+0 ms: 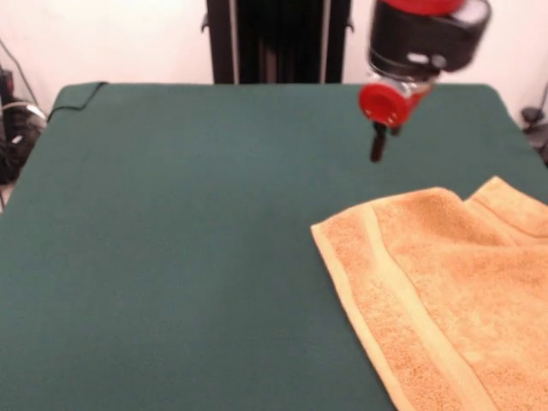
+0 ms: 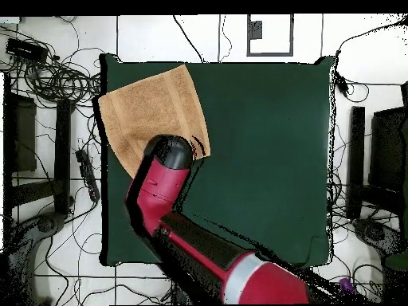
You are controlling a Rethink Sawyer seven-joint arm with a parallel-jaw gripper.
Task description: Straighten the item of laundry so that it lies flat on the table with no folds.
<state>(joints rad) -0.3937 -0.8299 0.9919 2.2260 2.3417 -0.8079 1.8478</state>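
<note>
Orange-tan terry, the towel (image 1: 445,291) lies at one corner of the green tabletop (image 1: 171,257) with a fold at its far edge yet to be smoothed, while the gripper (image 1: 377,145) hovers beyond it holding nothing, its jaws open, though how wide is impossible to tell.

The towel (image 1: 445,291) lies on the table (image 1: 171,257), at its near right corner in the front view, running off the picture's right and bottom edges. Its far edge is rucked up. The hand (image 1: 378,145) hangs above the table, just behind the towel's far edge.
</note>
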